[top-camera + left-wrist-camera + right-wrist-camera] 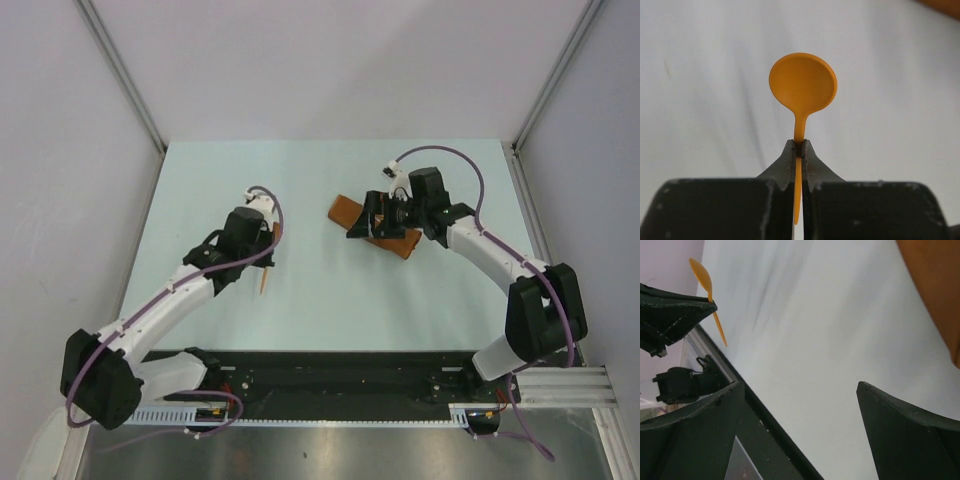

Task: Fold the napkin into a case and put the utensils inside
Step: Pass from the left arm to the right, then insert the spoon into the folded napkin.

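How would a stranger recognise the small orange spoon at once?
Above the pale table, look at the left arm's fingers. They pinch the thin handle of a small orange plastic spoon. Unlike the rust-orange folded cloth at the right, it has a round bowl.

top: overhead, far, whole table (320, 300) | wrists: close, low | both wrists see spoon (802, 85)

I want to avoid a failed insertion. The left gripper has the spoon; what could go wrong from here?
The left gripper pinches the spoon only by its thin handle, at the fingertips, so it may swivel or slip. The right gripper hangs open near the napkin, holding nothing; the spoon might push the loose cloth instead of entering.
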Motion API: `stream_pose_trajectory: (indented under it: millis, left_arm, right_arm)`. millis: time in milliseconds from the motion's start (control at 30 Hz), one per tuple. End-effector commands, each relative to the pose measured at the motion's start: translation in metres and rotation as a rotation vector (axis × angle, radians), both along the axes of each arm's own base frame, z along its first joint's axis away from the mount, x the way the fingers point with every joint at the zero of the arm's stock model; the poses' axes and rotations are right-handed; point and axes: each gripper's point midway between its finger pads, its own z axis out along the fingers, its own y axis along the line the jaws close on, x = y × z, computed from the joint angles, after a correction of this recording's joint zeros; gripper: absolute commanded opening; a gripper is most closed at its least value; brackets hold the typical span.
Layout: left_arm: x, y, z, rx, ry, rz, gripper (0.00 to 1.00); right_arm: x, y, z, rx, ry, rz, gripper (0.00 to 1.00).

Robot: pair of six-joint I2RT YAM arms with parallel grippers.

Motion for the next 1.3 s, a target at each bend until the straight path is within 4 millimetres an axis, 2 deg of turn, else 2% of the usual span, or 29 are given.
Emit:
stream_pose_trajectory:
  millis: [0, 100, 233, 300, 367, 400, 600, 700, 733, 800, 833, 900, 933, 967, 1000, 1033, 1067, 1100, 1133, 1167, 1200, 1233, 1267]
  left_arm:
    - [-0.001, -0.055, 0.050, 0.022, -0.193, -0.329, 0.00]
    - [-0.010, -0.079, 0.061, 0.053, -0.220, -0.432, 0.00]
    - [-0.016, -0.094, 0.060, 0.105, -0.219, -0.522, 0.00]
    - [-0.021, -0.105, 0.061, 0.090, -0.224, -0.569, 0.00]
    - [-0.023, -0.110, 0.062, 0.088, -0.237, -0.581, 0.00]
    - [-0.024, -0.112, 0.062, 0.099, -0.239, -0.592, 0.00]
    - [-0.030, -0.123, 0.058, 0.131, -0.230, -0.633, 0.00]
    - [-0.028, -0.126, 0.061, 0.148, -0.234, -0.642, 0.00]
    - [-0.027, -0.125, 0.060, 0.158, -0.232, -0.642, 0.00]
    - [-0.025, -0.126, 0.065, 0.167, -0.246, -0.645, 0.00]
    - [-0.022, -0.126, 0.065, 0.172, -0.246, -0.637, 0.00]
    - [-0.010, -0.122, 0.073, 0.193, -0.274, -0.573, 0.00]
    - [-0.004, -0.120, 0.074, 0.195, -0.269, -0.540, 0.00]
    - [0.006, -0.122, 0.078, 0.185, -0.260, -0.511, 0.03]
    - [0.016, -0.117, 0.078, 0.141, -0.230, -0.437, 0.21]
    - [0.023, -0.117, 0.082, 0.101, -0.218, -0.399, 0.35]
    - [0.034, -0.119, 0.089, 0.055, -0.218, -0.356, 0.46]
    - [0.046, -0.113, 0.092, -0.035, -0.193, -0.269, 0.60]
    - [0.053, -0.114, 0.095, -0.099, -0.181, -0.233, 0.60]
    - [0.062, -0.122, 0.097, -0.184, -0.173, -0.227, 0.61]
    - [0.068, -0.125, 0.099, -0.326, -0.124, -0.206, 0.61]
    - [0.073, -0.131, 0.099, -0.402, -0.106, -0.207, 0.59]
    - [0.087, -0.134, 0.106, -0.486, -0.138, -0.200, 0.53]
  right_arm:
    - [-0.002, 0.033, 0.053, 0.130, -0.098, 0.165, 0.99]
    - [-0.010, 0.051, 0.050, 0.114, -0.071, 0.218, 0.95]
    - [-0.009, 0.066, 0.059, 0.112, -0.082, 0.246, 0.90]
    - [-0.009, 0.072, 0.054, 0.114, -0.058, 0.258, 0.87]
    - [-0.009, 0.076, 0.050, 0.118, -0.040, 0.272, 0.78]
    - [-0.010, 0.079, 0.042, 0.114, -0.017, 0.278, 0.76]
    - [-0.013, 0.088, 0.037, 0.124, 0.005, 0.300, 0.63]
    - [-0.017, 0.090, 0.032, 0.121, 0.023, 0.317, 0.43]
    - [-0.019, 0.090, 0.030, 0.120, 0.030, 0.320, 0.26]
    - [-0.026, 0.089, 0.029, 0.137, 0.055, 0.346, 0.12]
    - [-0.031, 0.087, 0.024, 0.137, 0.072, 0.346, 0.00]
    - [-0.036, 0.085, 0.024, 0.162, 0.096, 0.346, 0.00]
    - [-0.043, 0.081, 0.013, 0.165, 0.143, 0.337, 0.00]
    - [-0.035, 0.074, 0.021, 0.192, 0.113, 0.296, 0.00]
    - [-0.033, 0.068, 0.019, 0.210, 0.154, 0.228, 0.00]
    - [-0.027, 0.059, 0.017, 0.219, 0.166, 0.164, 0.00]
    - [-0.023, 0.044, 0.011, 0.216, 0.145, 0.074, 0.00]
    - [-0.010, 0.024, 0.009, 0.225, 0.171, -0.050, 0.00]
    - [-0.005, 0.011, 0.009, 0.223, 0.153, -0.122, 0.00]
    - [-0.001, -0.006, -0.009, 0.198, 0.144, -0.217, 0.00]
    - [0.008, -0.029, -0.001, 0.205, 0.114, -0.312, 0.00]
    - [0.010, -0.044, -0.007, 0.204, 0.129, -0.383, 0.00]
    - [0.015, -0.063, -0.012, 0.192, 0.124, -0.470, 0.00]
